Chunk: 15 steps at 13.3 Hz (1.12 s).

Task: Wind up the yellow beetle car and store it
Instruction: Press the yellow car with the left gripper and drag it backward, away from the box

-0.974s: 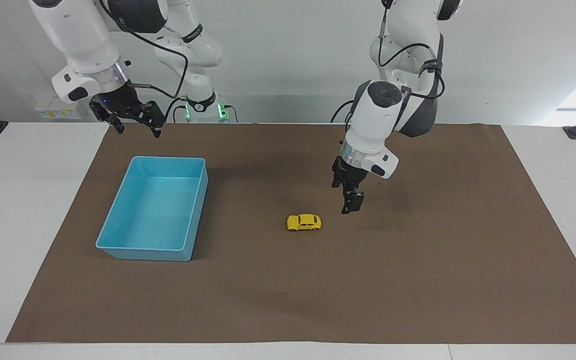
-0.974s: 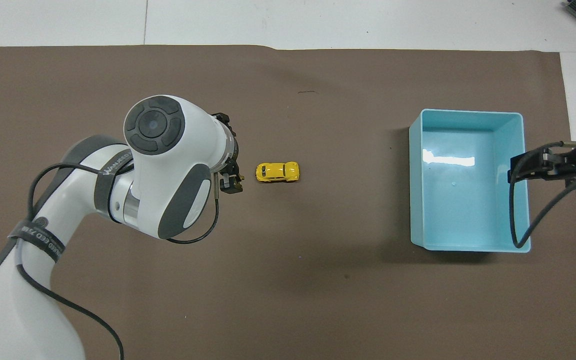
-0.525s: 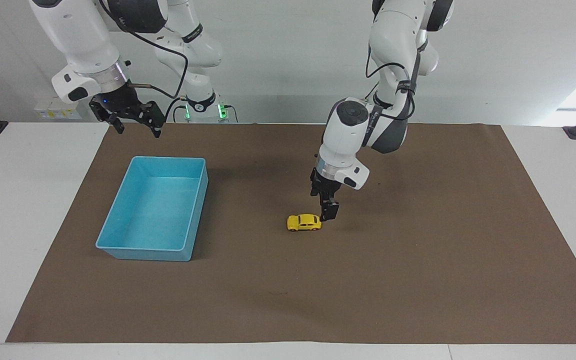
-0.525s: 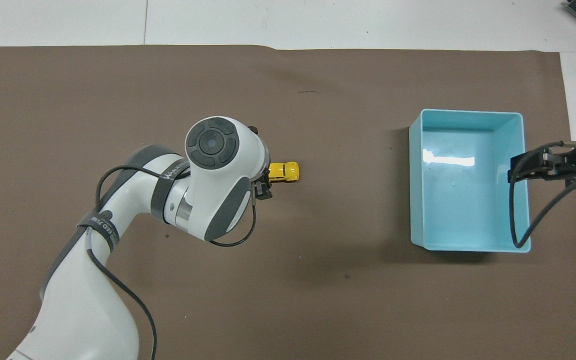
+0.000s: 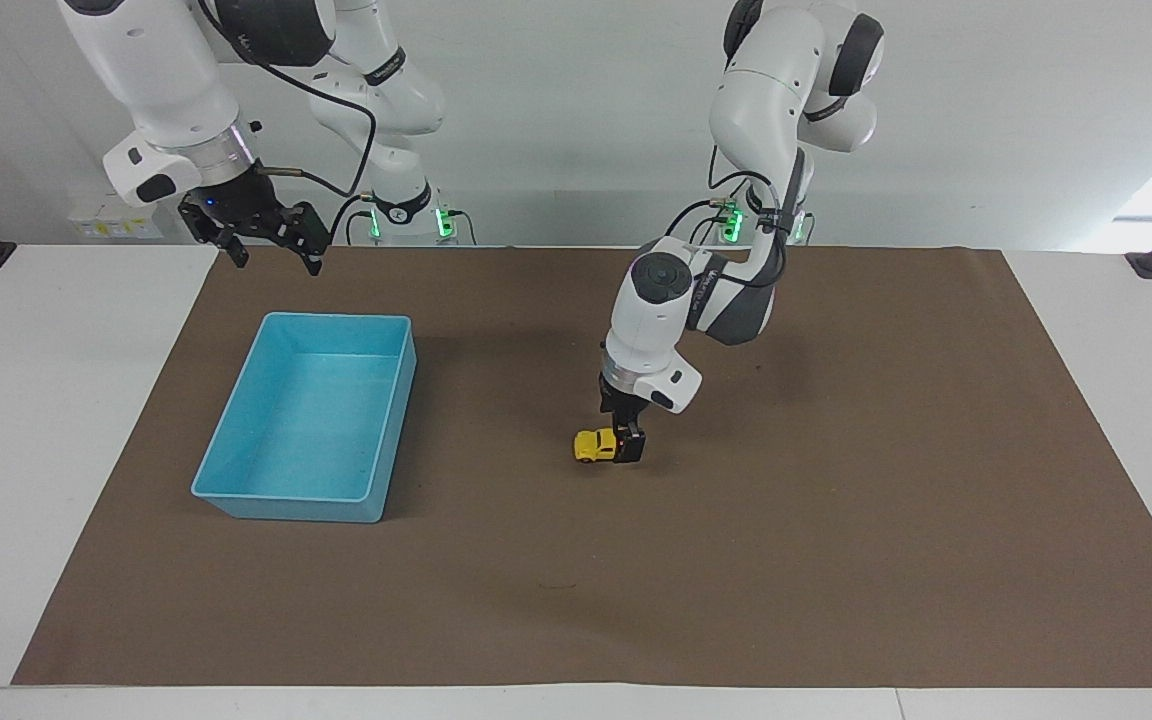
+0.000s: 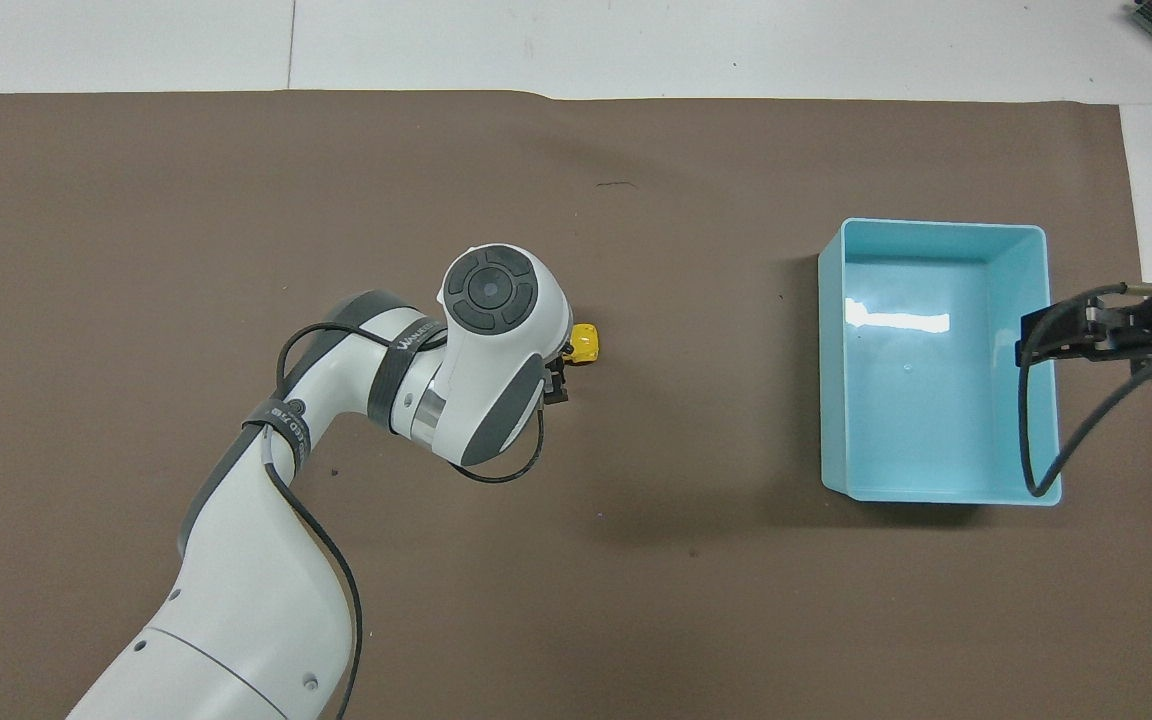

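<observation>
The yellow beetle car (image 5: 591, 446) stands on the brown mat (image 5: 836, 520) in the middle of the table. In the overhead view only one end of the car (image 6: 587, 343) shows past the left arm's wrist. My left gripper (image 5: 626, 447) is down at the car's end toward the left arm's side, and its fingers straddle that end. One dark finger (image 6: 556, 388) shows apart from the car, so the gripper reads as open. My right gripper (image 5: 276, 262) waits open in the air over the blue bin's rim, and it also shows in the overhead view (image 6: 1071, 335).
The empty blue bin (image 5: 236, 495) sits on the mat toward the right arm's end of the table, also seen from overhead (image 6: 936, 495). A cable hangs from the right gripper over the bin's wall. White table borders the mat.
My left gripper moved from beside the car toward it and came down, and now stands around one end of it. The car, the bin and the right arm have not moved.
</observation>
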### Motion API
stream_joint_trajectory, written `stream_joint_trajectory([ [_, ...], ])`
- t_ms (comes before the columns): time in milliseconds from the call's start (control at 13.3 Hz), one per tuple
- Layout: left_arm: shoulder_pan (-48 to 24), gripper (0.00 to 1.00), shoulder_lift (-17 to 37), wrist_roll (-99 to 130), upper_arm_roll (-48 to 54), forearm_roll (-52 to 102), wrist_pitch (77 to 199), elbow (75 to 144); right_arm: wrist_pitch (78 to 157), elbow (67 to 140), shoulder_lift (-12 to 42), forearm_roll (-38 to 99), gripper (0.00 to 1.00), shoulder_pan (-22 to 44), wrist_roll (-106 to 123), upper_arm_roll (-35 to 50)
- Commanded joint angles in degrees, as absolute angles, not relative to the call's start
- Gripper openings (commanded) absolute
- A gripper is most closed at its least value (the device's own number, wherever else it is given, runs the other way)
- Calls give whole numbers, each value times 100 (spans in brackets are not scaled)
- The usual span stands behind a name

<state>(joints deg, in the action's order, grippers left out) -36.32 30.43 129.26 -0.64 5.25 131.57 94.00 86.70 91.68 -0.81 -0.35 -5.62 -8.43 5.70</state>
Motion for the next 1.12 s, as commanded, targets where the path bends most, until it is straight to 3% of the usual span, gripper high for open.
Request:
stream_joint_trajectory([
  [0,-3718,100,3138,12929,-150,492,13227,9272,8631,9105,-44,70,100,-642,-694,606],
  [75,-3718,100,3138,12920,-149,501,13236,9290,8631,9105,-44,70,100,-642,-694,606],
  [225,-3718,61,3138,12876,-149,527,13350,9316,8631,9105,-44,70,100,-642,-694,606],
  [300,-3726,46,3138,12772,-149,536,13385,9325,8631,9105,-44,70,100,-642,-694,606],
  [375,-3735,32,3138,12623,-149,545,13386,9325,8631,9105,-44,70,100,-642,-694,606],
  [525,-3735,15,3138,12403,-149,545,13359,9351,8631,9105,-44,70,100,-642,-694,606],
  [1049,-3630,14,3129,12375,-158,571,13351,9422,8631,9105,-44,70,100,-642,-694,606],
])
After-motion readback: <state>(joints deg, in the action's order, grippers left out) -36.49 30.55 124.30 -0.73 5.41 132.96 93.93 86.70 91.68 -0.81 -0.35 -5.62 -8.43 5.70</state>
